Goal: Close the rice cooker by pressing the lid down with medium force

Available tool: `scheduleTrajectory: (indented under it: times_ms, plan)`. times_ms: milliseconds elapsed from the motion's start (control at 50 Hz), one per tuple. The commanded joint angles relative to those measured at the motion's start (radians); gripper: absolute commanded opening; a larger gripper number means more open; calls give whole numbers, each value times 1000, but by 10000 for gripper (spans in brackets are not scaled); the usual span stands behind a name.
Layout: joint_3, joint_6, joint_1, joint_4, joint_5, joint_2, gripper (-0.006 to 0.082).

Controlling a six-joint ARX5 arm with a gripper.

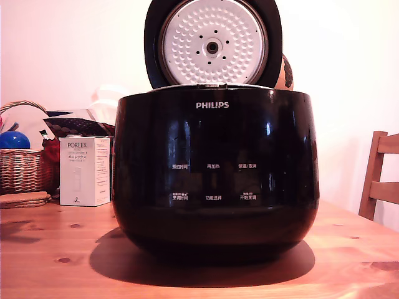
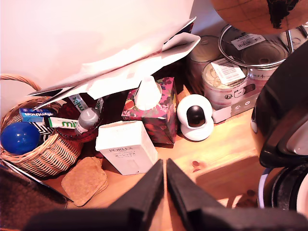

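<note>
Wicker basket [image 1: 22, 165], white box [image 1: 84, 171], wooden chair [image 1: 379, 177].

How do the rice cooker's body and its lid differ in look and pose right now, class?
The rice cooker body sits flat on the table, while the lid stands raised and open behind it. The body's front is glossy black with white labels; the lid's facing side shows a white dimpled plate. Both have glossy black shells.

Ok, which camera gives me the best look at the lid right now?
The exterior view. There the lid stands upright and open above the rice cooker, its white dimpled inner plate and central hole facing the camera. The wrist view catches only a glossy black edge of the lid, beside the closed fingers.
</note>
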Motion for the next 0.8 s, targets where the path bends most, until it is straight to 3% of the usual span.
scheduleTrajectory:
  times_ms: [0, 520, 780]
  plan:
    - [-1, -6, -2, -1, 0, -2, -21]
    - [-1, -6, -2, 13, 0, -2, -21]
    - [-1, 2, 2, 93, 10, -2, -21]
